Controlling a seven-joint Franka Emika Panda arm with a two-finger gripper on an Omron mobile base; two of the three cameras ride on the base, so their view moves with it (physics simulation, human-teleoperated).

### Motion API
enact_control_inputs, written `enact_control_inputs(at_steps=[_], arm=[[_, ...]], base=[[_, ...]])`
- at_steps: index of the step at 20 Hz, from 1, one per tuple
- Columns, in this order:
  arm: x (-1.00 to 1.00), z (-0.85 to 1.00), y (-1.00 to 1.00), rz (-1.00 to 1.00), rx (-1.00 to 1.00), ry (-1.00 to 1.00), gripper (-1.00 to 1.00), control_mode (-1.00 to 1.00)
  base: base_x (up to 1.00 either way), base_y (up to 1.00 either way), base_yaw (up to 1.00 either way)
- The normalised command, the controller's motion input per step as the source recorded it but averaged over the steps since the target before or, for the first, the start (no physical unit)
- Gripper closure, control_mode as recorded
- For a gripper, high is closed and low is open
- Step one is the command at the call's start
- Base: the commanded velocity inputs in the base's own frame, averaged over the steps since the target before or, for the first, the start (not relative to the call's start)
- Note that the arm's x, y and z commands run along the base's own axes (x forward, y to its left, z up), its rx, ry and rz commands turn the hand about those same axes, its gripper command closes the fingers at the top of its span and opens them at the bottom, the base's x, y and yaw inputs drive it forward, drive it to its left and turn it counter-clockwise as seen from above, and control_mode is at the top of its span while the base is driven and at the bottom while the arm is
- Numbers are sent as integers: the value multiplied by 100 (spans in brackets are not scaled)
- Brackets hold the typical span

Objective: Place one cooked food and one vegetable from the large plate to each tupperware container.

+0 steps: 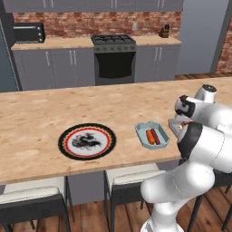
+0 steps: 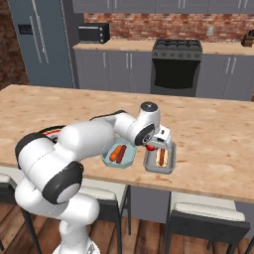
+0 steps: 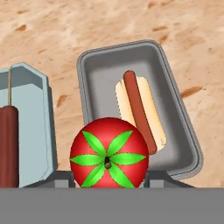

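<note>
My gripper (image 3: 109, 178) is shut on a red tomato (image 3: 109, 153) with a green star-shaped top, held just above the near end of a grey tupperware container (image 3: 177, 109). A hot dog in a bun (image 3: 140, 111) lies inside it. Beside it, a pale blue tupperware container (image 3: 33, 92) holds a brown sausage on a stick (image 3: 8, 144). From the right base view, the gripper (image 2: 151, 147) and tomato (image 2: 149, 147) hang over the grey container (image 2: 159, 169), next to the blue one (image 2: 106, 159). The large plate (image 1: 87, 141) is bare.
The containers stand near the front edge of a long wooden counter (image 1: 36, 113). Stools (image 1: 31, 195) are tucked under that edge. Behind it are cabinets, a stove (image 1: 114, 56) and a microwave (image 1: 28, 32). My white arm (image 1: 199, 149) covers the counter's right end.
</note>
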Motion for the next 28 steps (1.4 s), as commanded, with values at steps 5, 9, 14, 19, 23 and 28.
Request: enact_control_inputs(at_steps=[5,9,14,19,23,28], arm=[[19,-31,-2,-1,0,0,100,-100],[9,-23,0,0,0,-2,100,-100],[2,-15,0,0,0,-7,100,-100],[0,0,0,0,0,0,-100,-100],[0,0,0,0,0,0,-100,-100],[0,0,0,0,0,0,-100,-100]], base=[[0,0,0],[0,0,0],[0,0,0],[0,0,0],[0,0,0],[0,0,0]])
